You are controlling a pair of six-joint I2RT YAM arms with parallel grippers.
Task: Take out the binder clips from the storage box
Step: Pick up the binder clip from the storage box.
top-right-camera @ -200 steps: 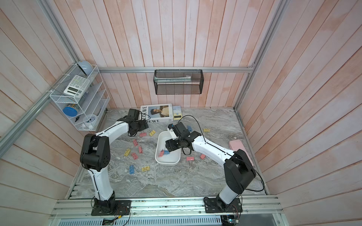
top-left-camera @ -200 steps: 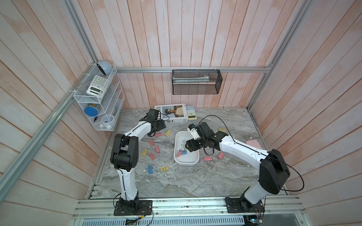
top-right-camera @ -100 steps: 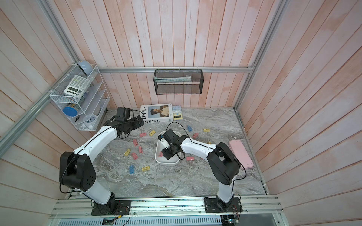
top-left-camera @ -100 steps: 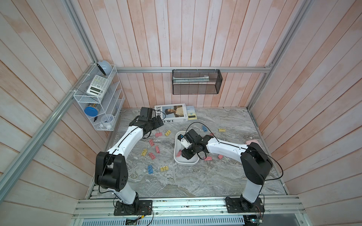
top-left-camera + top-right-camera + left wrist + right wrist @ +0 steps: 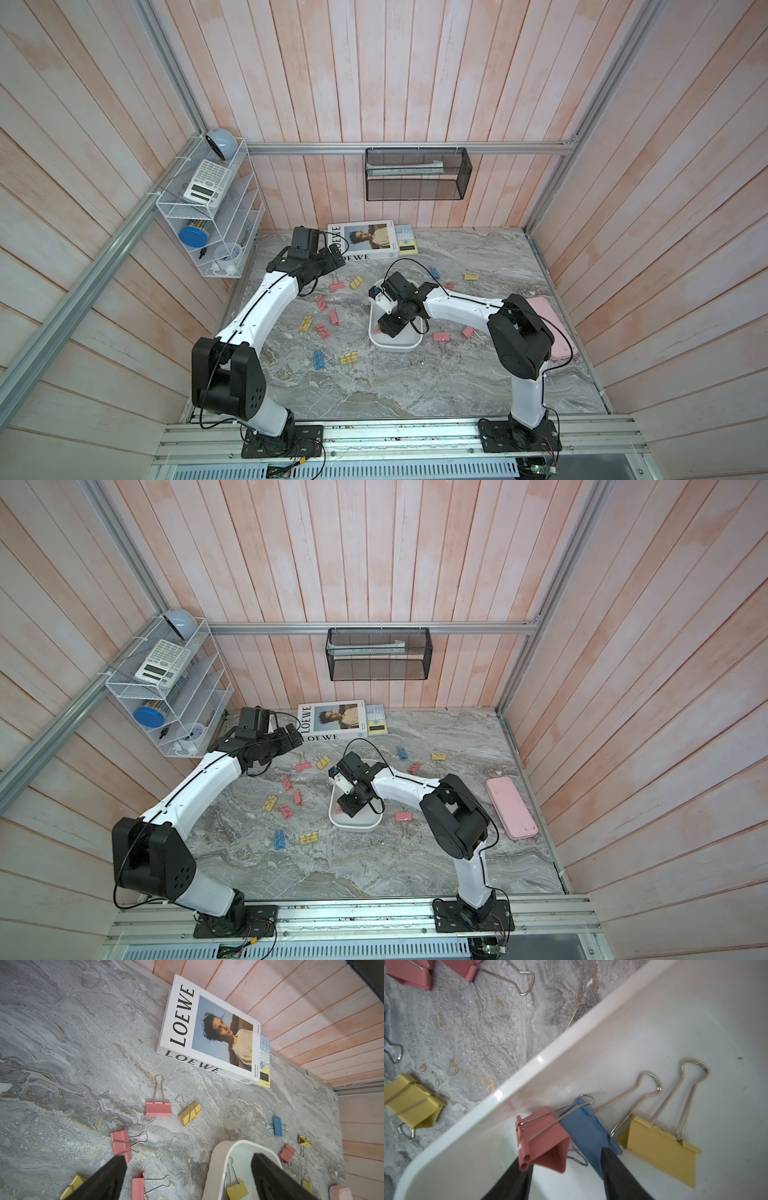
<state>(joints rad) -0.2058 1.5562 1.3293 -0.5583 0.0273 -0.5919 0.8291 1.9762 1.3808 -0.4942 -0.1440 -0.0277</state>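
Note:
The storage box [image 5: 395, 347] [image 5: 357, 827] is a shallow white tray in mid-table. My right gripper [image 5: 388, 328] [image 5: 351, 808] [image 5: 565, 1159] reaches down into it. Its fingers stand partly apart around two binder clips against the box wall [image 5: 542, 1059]. One fingertip touches the pink clip [image 5: 542, 1138] and the other the blue clip [image 5: 587, 1134]; whether they squeeze is unclear. A yellow clip [image 5: 660, 1147] [image 5: 236, 1190] lies beside them. Several more clips [image 5: 336, 286] [image 5: 158, 1108] lie scattered on the marble. My left gripper [image 5: 338, 255] [image 5: 295, 735] [image 5: 188, 1158] hangs open and empty above the table.
A LOEWE book [image 5: 365, 241] and a small calculator [image 5: 405, 243] lie at the back wall. A pink case [image 5: 548, 328] lies at the right edge. A white wire rack [image 5: 212, 220] hangs at the left and a black mesh basket [image 5: 417, 174] on the back wall.
My right gripper has moved toward the near end of the box and lower, with its jaws narrower around the clips. The left gripper stays open near the book.

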